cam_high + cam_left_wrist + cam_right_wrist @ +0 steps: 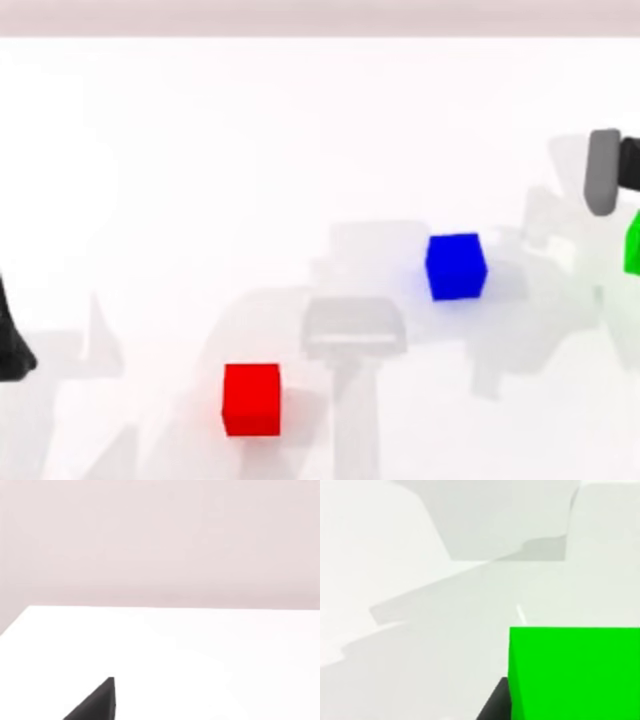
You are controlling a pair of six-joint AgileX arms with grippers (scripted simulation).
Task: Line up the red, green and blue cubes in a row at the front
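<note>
At the top view's right edge, the bright green solid cube [633, 243] is seen only as a narrow strip, cut off by the frame. It is shown large in the right wrist view [575, 672], plain and evenly coloured, with a dark finger edge [494, 705] touching its side. The right gripper [628, 200] is located just above the cube at that edge; only a grey link and a dark part are visible, and whether its fingers are spread or pinching the cube cannot be told.

The deep blue solid cube [456, 265] is recorded right of centre on the white table [200, 200], well apart from the green one. The bright red solid cube [251, 399] lies left of centre, nearer the front edge, apart from the blue. Both stand free, with nothing between them but grey shadows.

The left arm is parked at the left edge of the table; the left gripper [14, 350] is mostly cut off, and its state cannot be told. A dark tip [95, 705] alone is noted in the left wrist view.
</note>
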